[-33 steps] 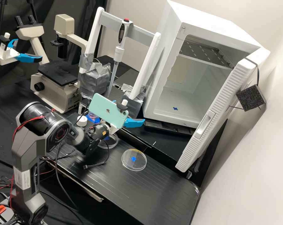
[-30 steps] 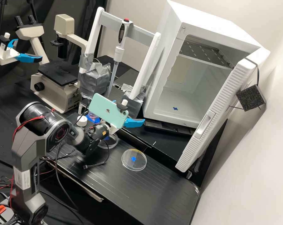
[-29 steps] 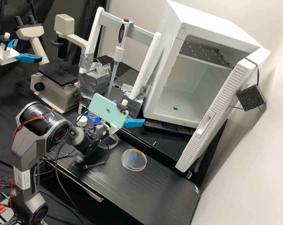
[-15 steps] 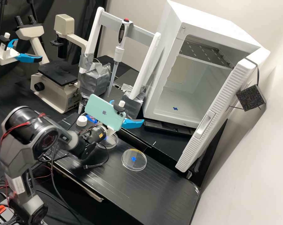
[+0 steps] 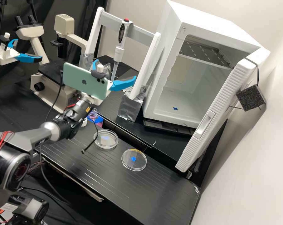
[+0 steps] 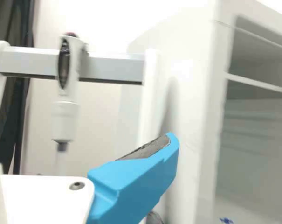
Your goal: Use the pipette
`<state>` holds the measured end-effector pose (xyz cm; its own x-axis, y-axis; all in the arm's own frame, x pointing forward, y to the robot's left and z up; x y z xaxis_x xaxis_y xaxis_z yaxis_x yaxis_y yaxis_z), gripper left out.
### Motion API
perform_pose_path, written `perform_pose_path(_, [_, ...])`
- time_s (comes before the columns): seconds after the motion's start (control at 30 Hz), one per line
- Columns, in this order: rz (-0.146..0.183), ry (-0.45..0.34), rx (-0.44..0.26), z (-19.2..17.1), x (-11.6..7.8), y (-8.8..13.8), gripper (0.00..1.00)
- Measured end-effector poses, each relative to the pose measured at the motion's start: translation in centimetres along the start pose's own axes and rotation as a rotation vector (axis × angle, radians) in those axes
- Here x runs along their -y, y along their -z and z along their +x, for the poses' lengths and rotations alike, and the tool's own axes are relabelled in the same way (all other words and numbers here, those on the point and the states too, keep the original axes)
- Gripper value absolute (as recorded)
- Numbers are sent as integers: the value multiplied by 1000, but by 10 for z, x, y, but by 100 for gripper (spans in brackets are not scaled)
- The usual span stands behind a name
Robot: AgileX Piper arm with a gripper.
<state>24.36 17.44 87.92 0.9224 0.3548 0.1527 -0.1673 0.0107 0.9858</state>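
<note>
The gripper (image 5: 115, 69) has its two blue fingers (image 5: 124, 85) well apart, with nothing clamped between them; they are raised in front of the pipette stand (image 5: 151, 64). On its mount sits a mint-green phone (image 5: 82, 79), its back carrying a small dark emblem. Behind it, a little yellow label (image 5: 87, 109) marks the arm's wrist, and a pale label (image 5: 8, 207) sits lower down the arm.

Just beyond the fingers, the pipette (image 5: 118, 53) hangs upright at the stand's grey crossbar (image 5: 141, 32), with a red button (image 5: 126, 20) at its head and a dark oval display (image 5: 121, 33) on its body. It should be light and stiff, its hard plastic a bit slippery under a poor grip. The pale thick section (image 6: 65, 120) below the crossbar looks the best place to take hold — squarely, with a firm but modest squeeze. The long clear tip (image 5: 114, 69) is the delicate part: a sideways knock could bend it or work it loose, so it is better left ungripped.

Farther out, two clear dishes (image 5: 107, 144) rest on the black bench (image 5: 166, 193), each with a blue mark. The white cabinet (image 5: 207, 17) stands open beside the stand.
</note>
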Motion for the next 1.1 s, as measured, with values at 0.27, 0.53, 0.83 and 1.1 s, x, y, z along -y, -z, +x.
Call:
perform_pose_path(0.27, [-52,86,38,43,8,32,100])
perform_pose_path(0.53, [-73,143,75,79,13,42,100])
perform_pose_path(0.83, [-99,157,84,99,17,45,100])
perform_pose_path(1.1, [-117,178,106,115,20,37,0])
